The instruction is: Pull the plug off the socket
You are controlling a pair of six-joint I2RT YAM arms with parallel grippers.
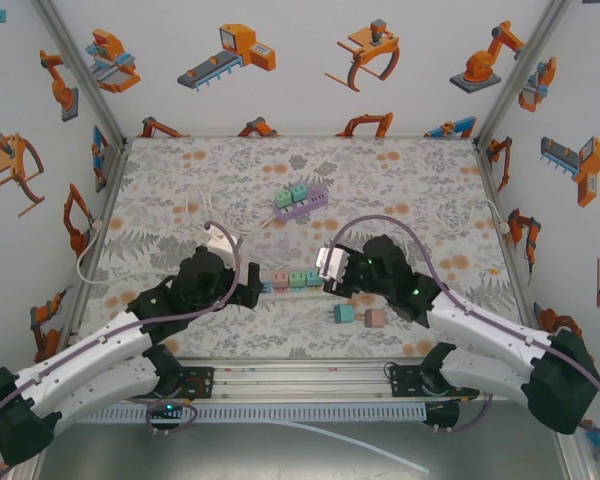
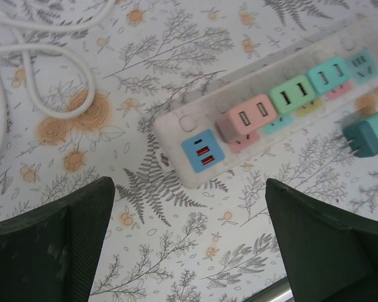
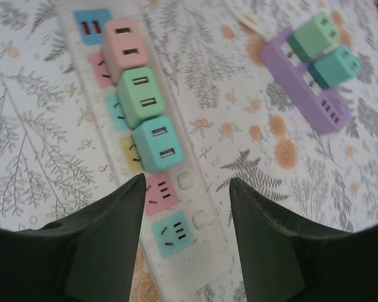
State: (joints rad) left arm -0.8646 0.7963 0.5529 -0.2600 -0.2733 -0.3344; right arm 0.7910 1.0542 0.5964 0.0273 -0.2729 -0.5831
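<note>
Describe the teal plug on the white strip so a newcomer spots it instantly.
Start at the white power strip under the right claw. Three plugs sit in a row on it. The teal plug is the end one nearest that claw, next to the green plug.

Floral table [image 1: 400, 180]: white power strip [image 2: 189, 119], purple strip [image 1: 305, 205], loose teal plug [image 1: 344, 313], loose pink plug [image 1: 374, 319], white cable [image 2: 92, 85]

The strip [image 2: 171, 128] is lying crosswise at mid-table, with three plugs [image 1: 296, 277] sitting on it side by side toward its left end. Well behind it, a second strip [image 1: 319, 196] is lying aslant, carrying two plugs [image 1: 283, 199]. Two loose plugs [image 1: 344, 313] are resting side by side just before the near strip's right end. A cable [image 1: 83, 265] is trailing at the far left.
</note>
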